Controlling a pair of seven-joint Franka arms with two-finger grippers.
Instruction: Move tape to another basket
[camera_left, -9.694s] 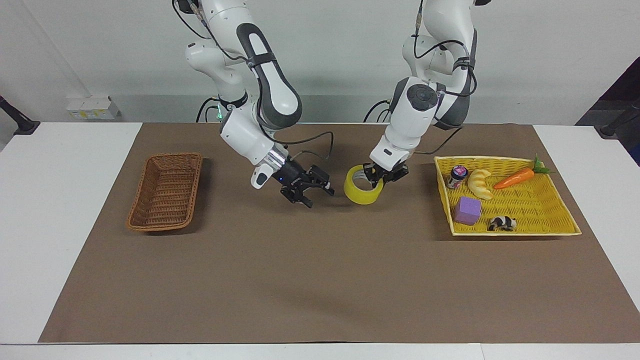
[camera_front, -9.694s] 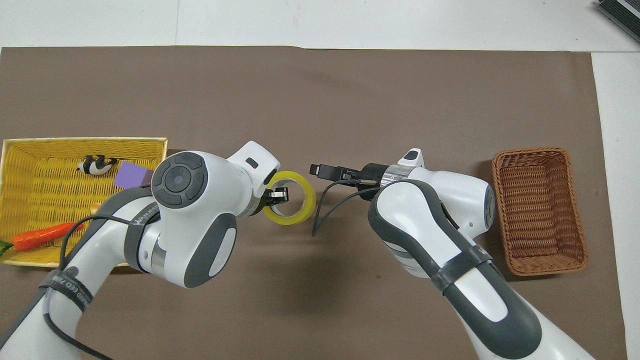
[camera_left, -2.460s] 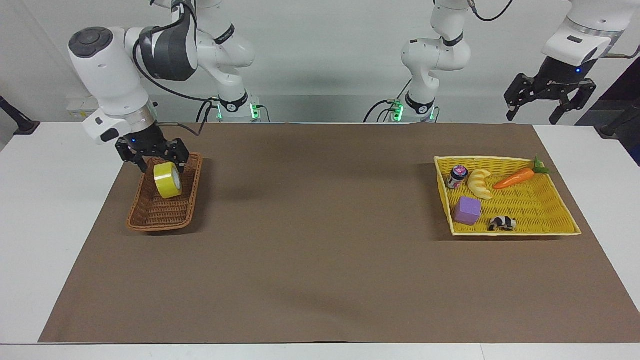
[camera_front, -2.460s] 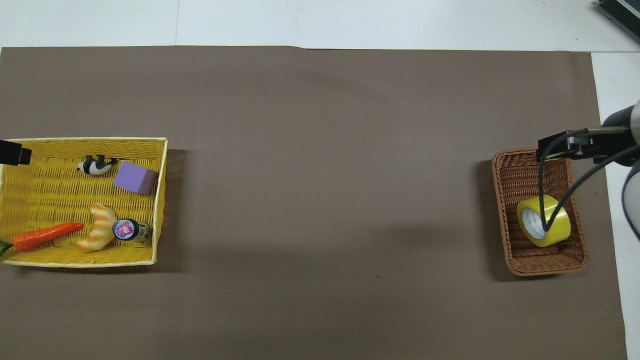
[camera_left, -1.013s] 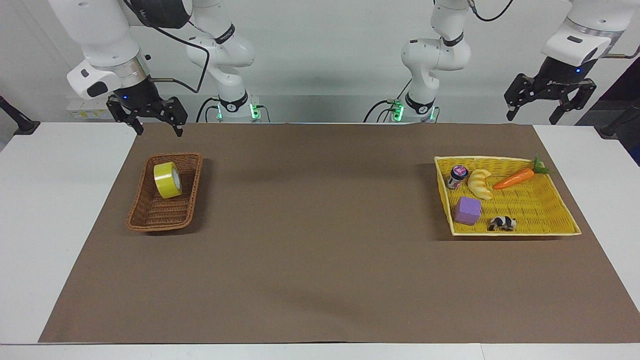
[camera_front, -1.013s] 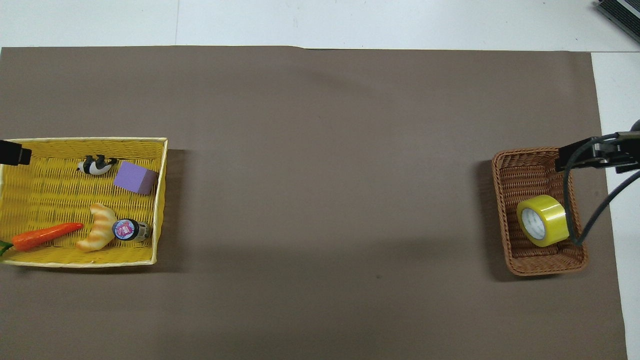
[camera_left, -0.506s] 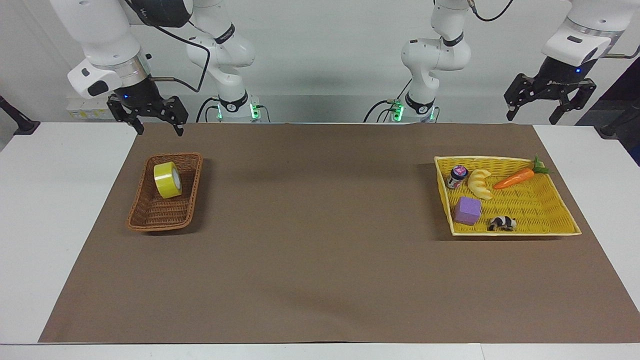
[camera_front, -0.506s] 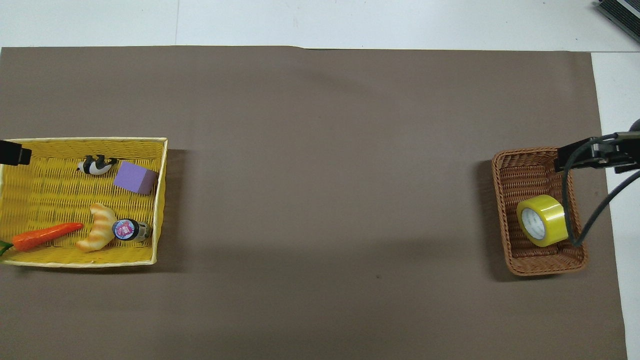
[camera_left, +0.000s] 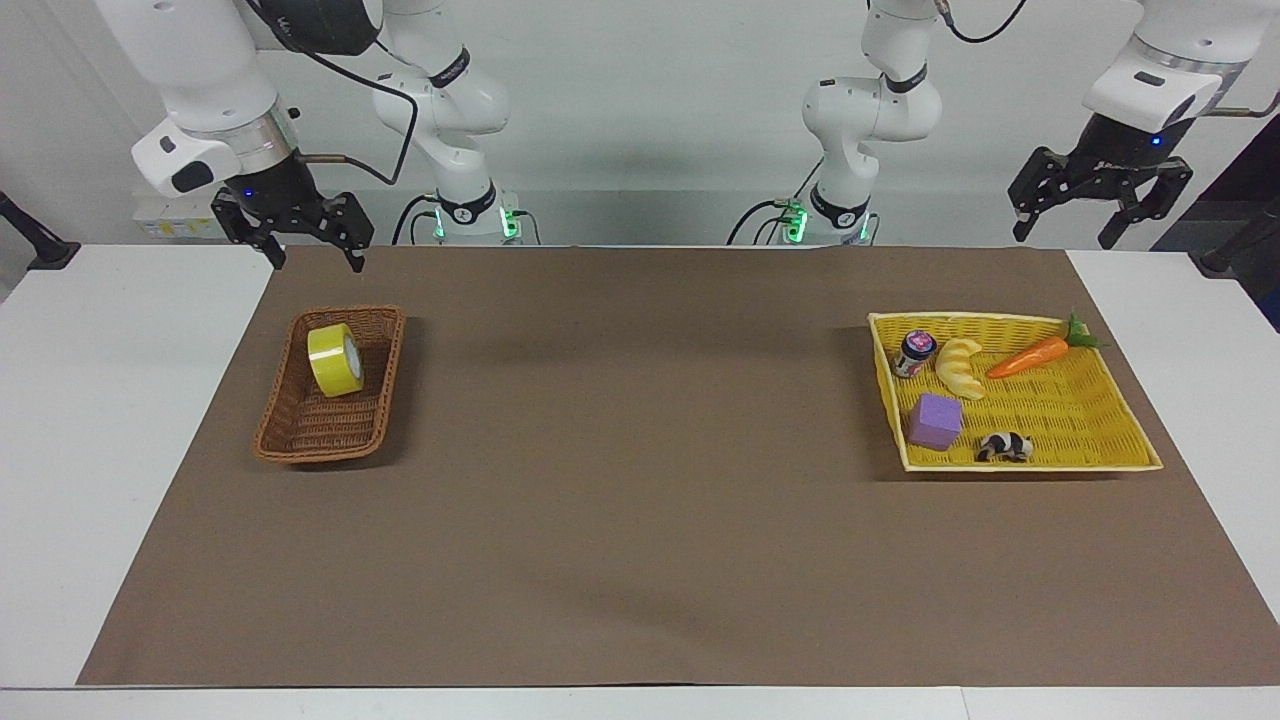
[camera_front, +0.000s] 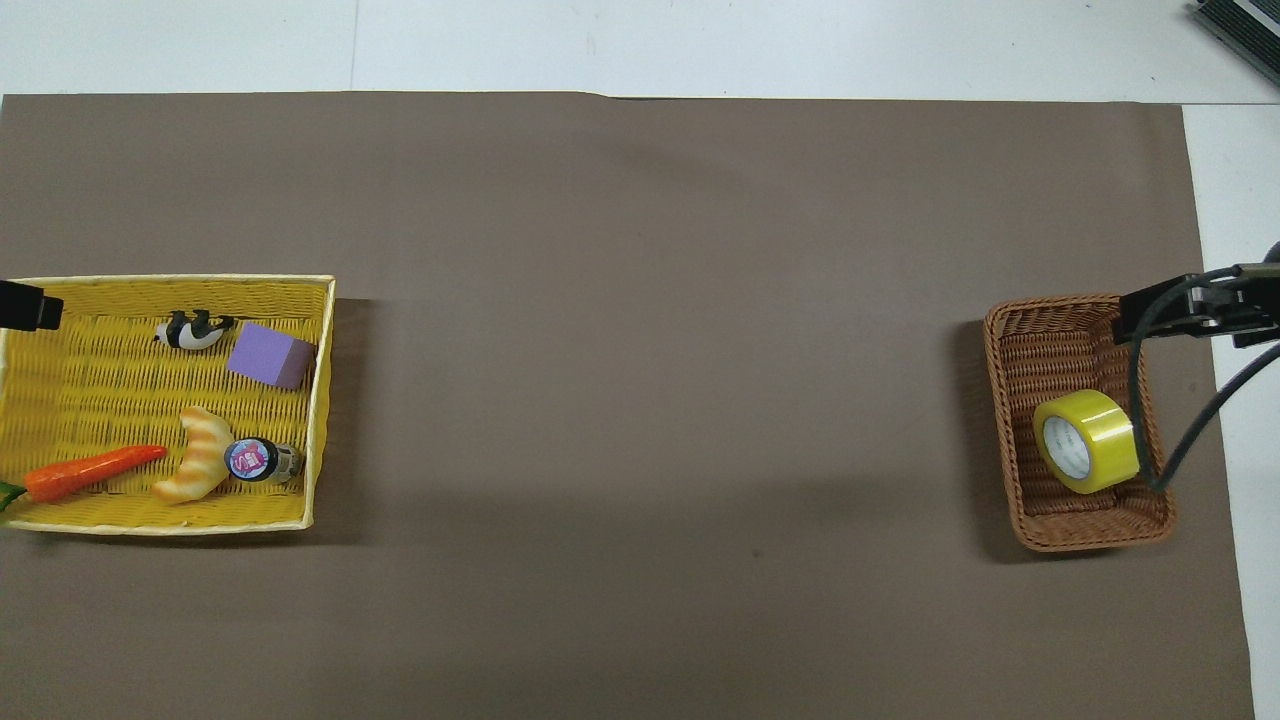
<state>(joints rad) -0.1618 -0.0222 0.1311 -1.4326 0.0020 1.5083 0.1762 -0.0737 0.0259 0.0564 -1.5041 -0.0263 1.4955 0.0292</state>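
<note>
The yellow tape (camera_left: 335, 360) (camera_front: 1087, 441) lies tilted on its side in the brown wicker basket (camera_left: 300, 442) (camera_front: 1090, 535), in the half nearer to the robots. My right gripper (camera_left: 316, 262) hangs open and empty in the air above the basket, well clear of the tape. One of its fingers (camera_front: 1150, 312) shows in the overhead view, with a cable looping over the basket. My left gripper (camera_left: 1064, 238) waits open and empty, raised high over the left arm's end of the table.
A flat yellow woven tray (camera_left: 1130, 462) (camera_front: 318, 400) at the left arm's end holds a purple cube (camera_left: 935, 421), a carrot (camera_left: 1030, 356), a croissant (camera_left: 960, 366), a small jar (camera_left: 914, 353) and a panda figure (camera_left: 1003, 446). A brown mat (camera_left: 640, 520) covers the table.
The tape went from the left gripper at mid-table into the brown basket. The right gripper let go of it and rose. Over the last second hardly anything moved.
</note>
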